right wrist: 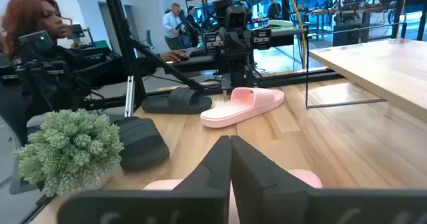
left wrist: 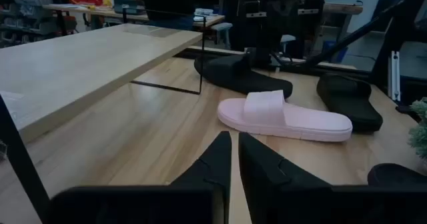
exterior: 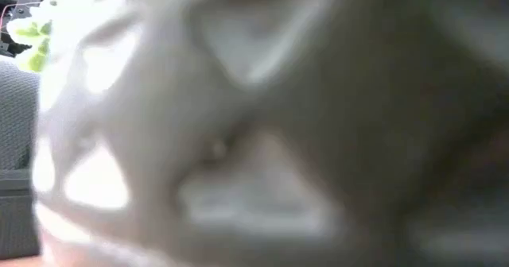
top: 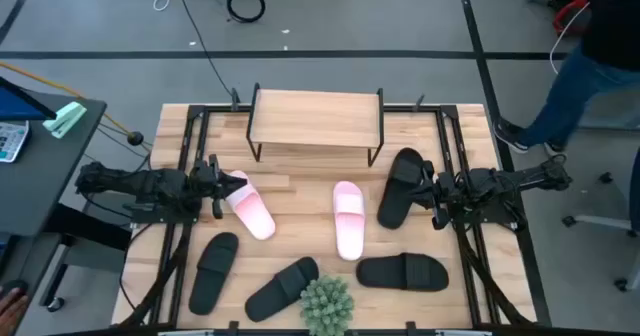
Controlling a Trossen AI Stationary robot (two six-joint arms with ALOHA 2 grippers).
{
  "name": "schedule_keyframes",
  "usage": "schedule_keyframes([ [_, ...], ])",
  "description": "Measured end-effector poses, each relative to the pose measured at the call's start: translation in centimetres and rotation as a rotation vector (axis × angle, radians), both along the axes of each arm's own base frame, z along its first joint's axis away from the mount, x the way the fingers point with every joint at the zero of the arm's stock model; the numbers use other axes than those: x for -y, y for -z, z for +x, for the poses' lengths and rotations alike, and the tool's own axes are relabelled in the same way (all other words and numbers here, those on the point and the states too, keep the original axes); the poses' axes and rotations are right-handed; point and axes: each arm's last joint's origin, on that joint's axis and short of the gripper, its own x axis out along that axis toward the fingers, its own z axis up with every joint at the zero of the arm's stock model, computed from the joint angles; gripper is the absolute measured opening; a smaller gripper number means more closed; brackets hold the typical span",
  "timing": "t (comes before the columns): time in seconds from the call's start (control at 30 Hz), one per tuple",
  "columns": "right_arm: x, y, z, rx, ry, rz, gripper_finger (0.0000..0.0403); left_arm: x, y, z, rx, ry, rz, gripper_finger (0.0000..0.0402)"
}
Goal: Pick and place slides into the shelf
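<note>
The high view is showing a slatted wooden table (top: pixel 300 191). Taking the table's centre as the clock middle and the shelf side as twelve, the nearest things are lying at the six o'clock edge. There a small green plant (top: pixel 326 303) with spiky, bushy leaves is standing. A matte black slide (top: pixel 281 287) is lying just beside it, toward seven o'clock. Another black slide (top: pixel 213 271) is lying at about eight o'clock, and a third black slide (top: pixel 402 272) is lying at about four o'clock. All have one wide strap and an open toe.

Closer to the middle, two pink slides fading to white are resting on the wood. One pink slide (top: pixel 348 219) is lying near the centre. The other pink slide (top: pixel 250 209) is lying at nine o'clock, tilted. A fourth black slide (top: pixel 400 187) is lying at about two o'clock.

The left gripper (top: pixel 214 188) is reaching in flat from nine o'clock, just beside the tilted pink slide, with its fingers (left wrist: pixel 212 167) nearly together and gripping nothing. The right gripper (top: pixel 434 198) is reaching in flat from three o'clock, near the fourth black slide, its fingers (right wrist: pixel 215 164) pressed together on nothing.

Farthest, at twelve o'clock, the shelf (top: pixel 315 117) is standing with a smooth light plank top and thin black wire legs. No slide is lying on its top.
</note>
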Motion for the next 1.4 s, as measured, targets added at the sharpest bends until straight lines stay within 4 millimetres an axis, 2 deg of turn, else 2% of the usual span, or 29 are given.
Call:
schedule_keyframes([
  [0.3, 0.00, 0.01, 0.00, 0.000, 0.000, 0.000, 0.0014, 0.00, 0.00, 0.00, 0.000, 0.000, 0.000, 0.0023],
  [0.6, 0.00, 0.00, 0.00, 0.000, 0.000, 0.000, 0.0014, 0.00, 0.00, 0.00, 0.000, 0.000, 0.000, 0.0036],
  [0.97, 0.00, 0.00, 0.00, 0.000, 0.000, 0.000, 0.0014, 0.00, 0.00, 0.00, 0.000, 0.000, 0.000, 0.0023],
  [1.4, 0.00, 0.00, 0.00, 0.000, 0.000, 0.000, 0.0014, 0.00, 0.00, 0.00, 0.000, 0.000, 0.000, 0.0034],
])
